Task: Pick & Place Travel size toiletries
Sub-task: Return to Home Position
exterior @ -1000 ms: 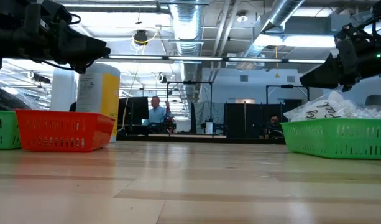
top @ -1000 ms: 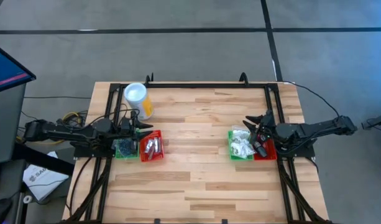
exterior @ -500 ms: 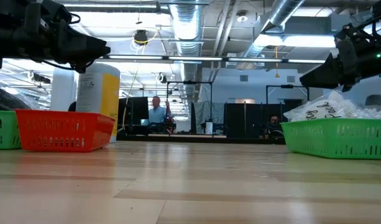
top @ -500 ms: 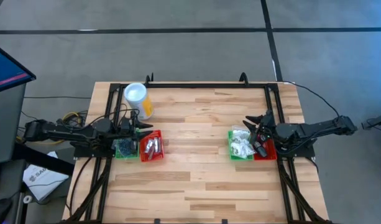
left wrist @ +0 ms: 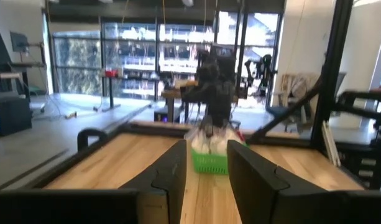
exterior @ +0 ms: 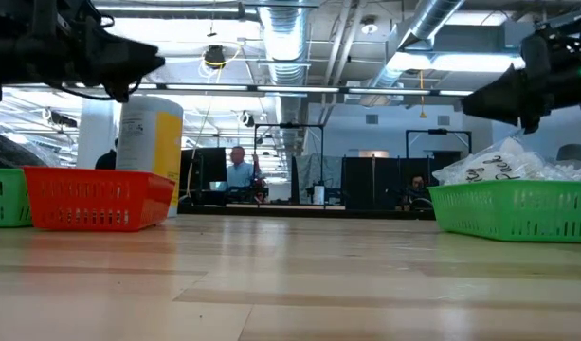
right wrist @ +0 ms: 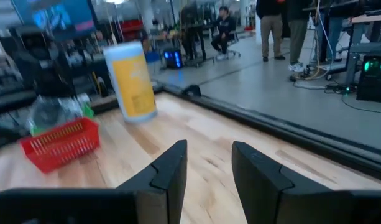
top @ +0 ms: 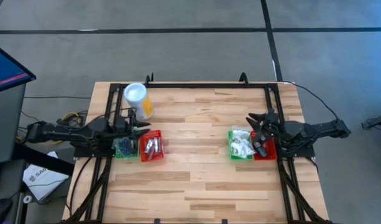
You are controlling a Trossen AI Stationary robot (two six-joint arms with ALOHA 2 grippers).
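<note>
The travel size toiletries lie in four small trays. Silvery tubes fill the left red tray, and dark items sit in the left green tray. White sachets are heaped in the right green tray, and a black item lies in the right red tray. My left gripper hovers open above the left trays, roughly level. My right gripper hovers open above the right trays. Neither has anything between its fingers, as the wrist views show for the left gripper and the right gripper.
A yellow cylinder with a white top stands behind the left trays. Bare wooden tabletop stretches between the two pairs of trays. A black frame rail runs along the table's far edge and sides. People show in the room beyond.
My right gripper has risen a little above the right trays and tipped slightly, with its fingers as far apart as before. The trays and their contents have stayed where they were.
</note>
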